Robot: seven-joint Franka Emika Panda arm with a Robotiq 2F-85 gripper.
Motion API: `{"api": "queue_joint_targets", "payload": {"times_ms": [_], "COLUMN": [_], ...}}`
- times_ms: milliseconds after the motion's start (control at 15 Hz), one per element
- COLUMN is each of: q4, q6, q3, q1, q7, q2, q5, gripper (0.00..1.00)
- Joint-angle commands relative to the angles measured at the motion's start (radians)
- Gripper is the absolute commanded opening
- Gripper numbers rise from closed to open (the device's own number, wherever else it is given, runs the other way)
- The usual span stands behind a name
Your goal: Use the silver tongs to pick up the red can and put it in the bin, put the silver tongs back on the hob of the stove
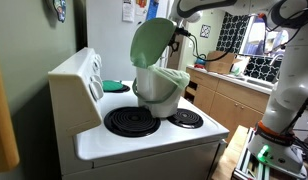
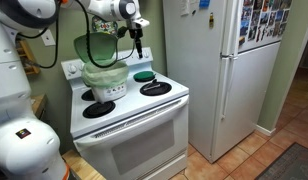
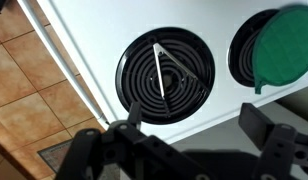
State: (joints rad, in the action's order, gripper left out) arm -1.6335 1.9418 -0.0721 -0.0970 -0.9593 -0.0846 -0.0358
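The silver tongs (image 3: pixel 172 70) lie in a V on a black coil burner (image 3: pixel 166 68) of the white stove's hob (image 3: pixel 104 40). My gripper (image 3: pixel 197 125) hangs high above that burner, open and empty. In both exterior views it is up beside the bin's raised lid (image 1: pixel 175 38) (image 2: pixel 137 38). The cream bin (image 1: pixel 160 90) (image 2: pixel 106 80) stands on the hob at the back with its round pale-green lid (image 1: pixel 152 42) (image 2: pixel 94 48) tipped open. The red can is not in view. The stove (image 1: pixel 144 140) (image 2: pixel 134 130) shows in both exterior views.
A dark green round disc (image 3: pixel 288 45) (image 2: pixel 144 75) (image 1: pixel 114 86) covers a back burner. A white fridge (image 2: pixel 219 70) stands beside the stove. Wooden cabinets and a counter (image 1: pixel 229 95) stand on the stove's other side. Tiled floor (image 3: pixel 24 90) lies in front of the stove.
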Motion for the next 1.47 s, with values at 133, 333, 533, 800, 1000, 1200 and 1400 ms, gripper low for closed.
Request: {"api": "queue_joint_targets", "payload": {"times_ms": [133, 333, 533, 800, 1000, 1200, 1400], "q4": [-0.168, -0.225, -0.273, -0.317, -0.337, -0.354, -0.37], "q6": [0.017, 0.018, 0.032, 0.053, 0.051, 0.044, 0.043], "q3": [-0.013, -0.016, -0.02, -0.025, -0.031, -0.034, -0.034], "q1": [0.001, 0.003, 0.003, 0.001, 0.003, 0.004, 0.006], "q7": [0.199, 0.277, 0.352, 0.443, 0.47, 0.475, 0.485], "q2": [0.145, 0.197, 0.245, 0.298, 0.334, 0.363, 0.388], "q5": [-0.075, -0.086, -0.102, -0.156, -0.189, -0.221, -0.242], "gripper": [1.0, 1.0, 1.0, 1.0, 1.0, 1.0, 1.0]}}
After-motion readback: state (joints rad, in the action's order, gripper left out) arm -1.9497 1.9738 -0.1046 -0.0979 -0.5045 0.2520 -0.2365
